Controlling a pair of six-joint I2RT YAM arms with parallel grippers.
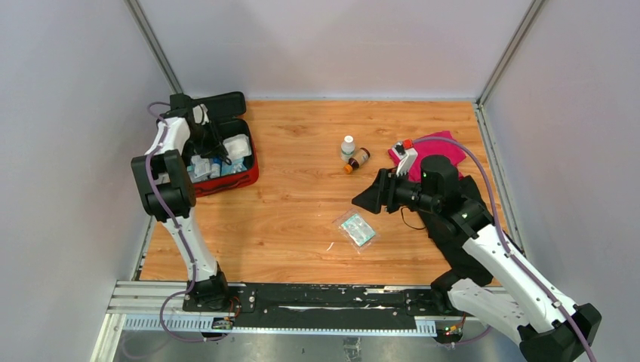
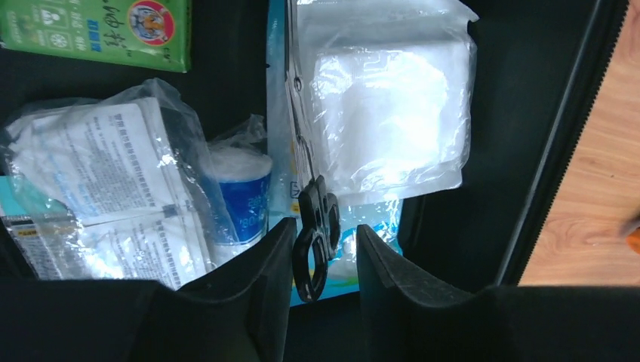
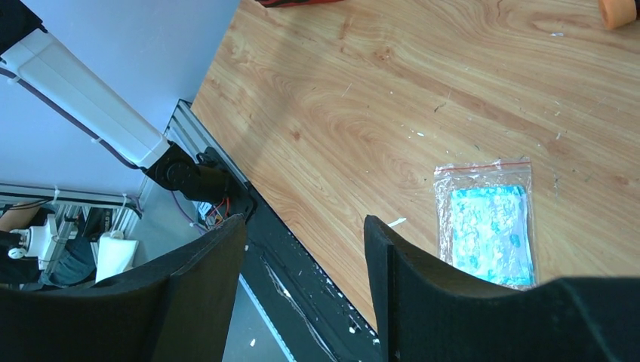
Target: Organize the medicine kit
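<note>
The medicine kit (image 1: pixel 235 181), a red zip case with black lining (image 2: pixel 498 136), lies open at the table's far left. My left gripper (image 1: pixel 202 141) hangs inside it, jaws a little apart. Black-handled scissors (image 2: pixel 311 256) lie between the fingers (image 2: pixel 324 226), and the right finger stands clear of the handles. Beside the scissors lie a clear gauze packet (image 2: pixel 385 105), a blue-and-white roll (image 2: pixel 243 192), a bagged leaflet (image 2: pixel 113 188) and a green box (image 2: pixel 106 30). My right gripper (image 1: pixel 367 197) hovers open and empty over the table's middle (image 3: pixel 306 222).
A bagged blue packet (image 1: pixel 357 228) (image 3: pixel 487 226) lies on the wood just below the right gripper. A white bottle (image 1: pixel 348 147) and a brown bottle with an orange cap (image 1: pixel 357 160) sit further back. A magenta cloth (image 1: pixel 441 149) and a black cloth (image 1: pixel 453 241) lie at the right.
</note>
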